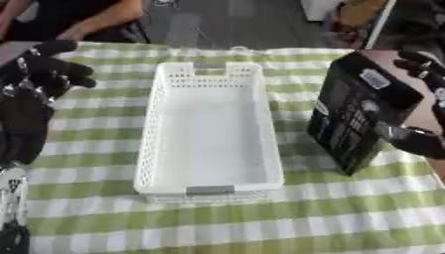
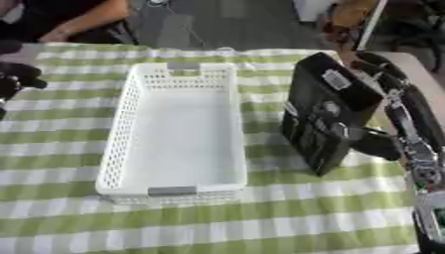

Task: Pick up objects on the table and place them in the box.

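Beside the empty white basket (image 1: 208,129), the left eye view shows a black box (image 1: 361,111) tilted on the checked tabletop (image 1: 104,218), right hand (image 1: 417,141) fingers grasping it; left hand (image 1: 48,67) open, idle. In the right eye view it looks stiff and light; its edges suit gripping; the basket stands to its left.

right robot hand (image 2: 382,124) gripping black box (image 2: 326,114), white basket (image 2: 130,104)

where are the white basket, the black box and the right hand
white basket (image 1: 211,190), left eye view, on its near rim
black box (image 2: 323,121), right eye view, on its front face
right hand (image 2: 375,144), right eye view, on the thumb against the box
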`<state>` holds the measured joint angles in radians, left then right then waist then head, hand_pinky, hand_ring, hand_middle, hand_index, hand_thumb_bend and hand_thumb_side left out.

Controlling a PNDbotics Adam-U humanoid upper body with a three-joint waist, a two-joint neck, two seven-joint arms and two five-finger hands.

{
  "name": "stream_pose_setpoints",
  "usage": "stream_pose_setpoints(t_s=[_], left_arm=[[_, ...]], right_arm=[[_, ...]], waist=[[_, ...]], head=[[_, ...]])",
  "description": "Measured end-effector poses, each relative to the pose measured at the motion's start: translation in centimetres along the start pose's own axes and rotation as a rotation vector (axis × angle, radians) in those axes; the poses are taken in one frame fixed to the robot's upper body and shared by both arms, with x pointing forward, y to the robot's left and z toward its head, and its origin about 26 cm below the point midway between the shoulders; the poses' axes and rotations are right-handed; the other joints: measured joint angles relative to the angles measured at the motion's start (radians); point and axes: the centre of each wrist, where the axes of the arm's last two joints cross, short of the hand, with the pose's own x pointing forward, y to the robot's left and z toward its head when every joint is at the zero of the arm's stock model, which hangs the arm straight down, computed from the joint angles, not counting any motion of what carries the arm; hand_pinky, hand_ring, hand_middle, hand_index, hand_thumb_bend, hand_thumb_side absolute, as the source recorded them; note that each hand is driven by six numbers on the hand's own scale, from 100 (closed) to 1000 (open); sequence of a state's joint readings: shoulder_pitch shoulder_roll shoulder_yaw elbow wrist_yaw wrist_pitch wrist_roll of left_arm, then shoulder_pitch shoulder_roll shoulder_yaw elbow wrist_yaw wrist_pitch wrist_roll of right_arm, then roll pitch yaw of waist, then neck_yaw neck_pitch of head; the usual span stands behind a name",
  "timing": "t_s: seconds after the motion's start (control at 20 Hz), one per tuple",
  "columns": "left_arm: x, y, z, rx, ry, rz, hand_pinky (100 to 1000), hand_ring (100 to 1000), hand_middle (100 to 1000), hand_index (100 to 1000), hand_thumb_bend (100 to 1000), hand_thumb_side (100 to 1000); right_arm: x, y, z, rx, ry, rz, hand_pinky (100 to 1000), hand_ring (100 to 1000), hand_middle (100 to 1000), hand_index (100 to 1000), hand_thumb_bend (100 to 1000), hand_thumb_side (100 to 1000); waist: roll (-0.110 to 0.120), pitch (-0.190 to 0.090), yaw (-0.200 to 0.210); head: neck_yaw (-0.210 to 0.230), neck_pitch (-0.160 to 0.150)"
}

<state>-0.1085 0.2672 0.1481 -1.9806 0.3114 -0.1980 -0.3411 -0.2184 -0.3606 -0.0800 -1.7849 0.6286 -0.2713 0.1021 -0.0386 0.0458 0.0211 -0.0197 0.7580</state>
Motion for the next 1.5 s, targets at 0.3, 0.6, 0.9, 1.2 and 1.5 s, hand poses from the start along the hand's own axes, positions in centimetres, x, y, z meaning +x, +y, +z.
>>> stream_pose_setpoints(t_s=[0.3, 0.6, 0.9, 1.2, 1.5], left_arm=[[0.00, 0.00, 0.00, 0.000, 0.000, 0.000, 669, 668, 814, 690, 463, 841], [0.00, 0.00, 0.00, 0.000, 0.000, 0.000, 669, 668, 814, 690, 463, 841], [0.00, 0.00, 0.00, 0.000, 0.001, -0.001, 669, 668, 814, 690, 464, 841], [0.00, 0.00, 0.00, -0.001, 0.001, -0.003, 669, 668, 814, 690, 464, 841], [0.00, 0.00, 0.00, -0.001, 0.001, -0.003, 669, 667, 814, 689, 464, 842]], right_arm=[[0.56, -0.69, -0.34, -0.032, -0.017, 0.010, 868, 964, 930, 900, 486, 394], [0.55, -0.69, -0.34, -0.029, -0.016, 0.010, 870, 966, 930, 902, 482, 395], [0.50, -0.65, -0.32, -0.027, -0.015, 0.009, 871, 967, 930, 902, 479, 394], [0.28, -0.46, -0.26, -0.017, -0.011, 0.006, 872, 969, 931, 904, 473, 395], [-0.29, 0.00, -0.08, 0.001, 0.007, 0.000, 876, 974, 932, 909, 465, 396]], waist=[[0.000, 0.000, 0.000], [0.000, 0.000, 0.000], [0.000, 0.000, 0.000], [0.000, 0.000, 0.000], [0.000, 0.000, 0.000]], head=[[0.000, -0.002], [0.000, -0.006], [0.000, -0.006], [0.000, -0.006], [0.000, -0.006]])
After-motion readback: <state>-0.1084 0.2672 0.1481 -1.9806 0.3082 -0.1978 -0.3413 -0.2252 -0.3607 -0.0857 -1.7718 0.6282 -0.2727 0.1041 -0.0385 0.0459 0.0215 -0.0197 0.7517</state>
